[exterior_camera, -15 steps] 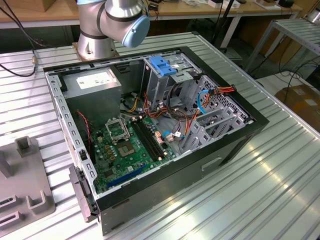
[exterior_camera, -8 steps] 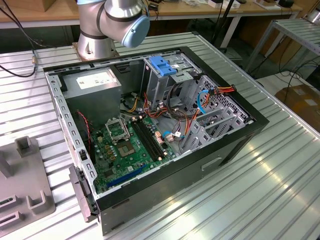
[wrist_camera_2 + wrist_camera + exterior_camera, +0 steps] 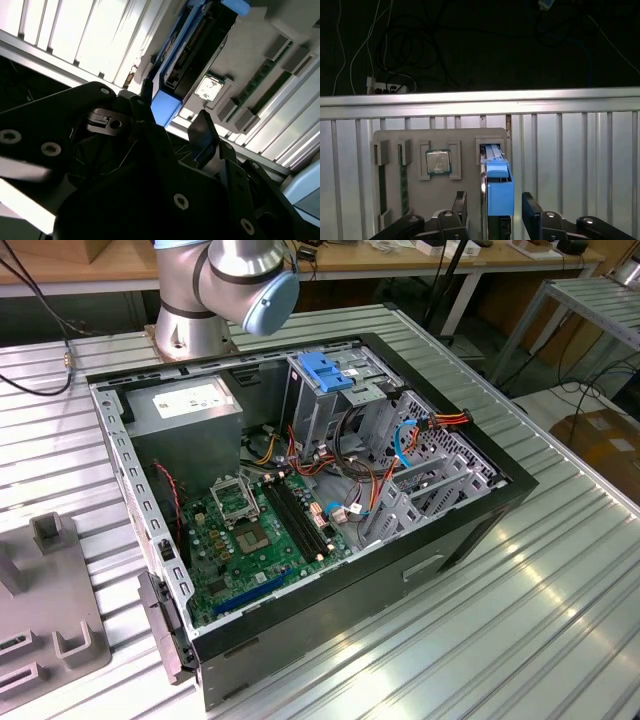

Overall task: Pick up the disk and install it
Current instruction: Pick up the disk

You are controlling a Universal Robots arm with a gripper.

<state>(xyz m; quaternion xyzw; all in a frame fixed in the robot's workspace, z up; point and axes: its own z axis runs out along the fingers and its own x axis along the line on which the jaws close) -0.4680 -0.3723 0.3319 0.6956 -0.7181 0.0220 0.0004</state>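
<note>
The disk (image 3: 498, 186) stands on edge in a slot of a grey fixture tray (image 3: 465, 136), its blue bracket end facing the camera in the first wrist view. In the second wrist view the disk (image 3: 186, 56) runs away from me, silver-edged with the blue bracket around it. My gripper (image 3: 494, 201) is open and straddles the disk's near end. One black finger (image 3: 460, 207) sits on each side, with a small gap between each finger and the disk. The gripper (image 3: 172, 114) sits just short of the blue end in the second wrist view as well.
The tray also holds a processor chip (image 3: 438, 162) and memory sticks (image 3: 404, 181). In the exterior view an open computer case (image 3: 300, 490) lies on the slatted metal table (image 3: 520, 620), with a blue-topped drive cage (image 3: 325, 375), a grey power supply (image 3: 185, 410) and loose cables. The tray's corner (image 3: 45, 605) lies on the exterior view's left.
</note>
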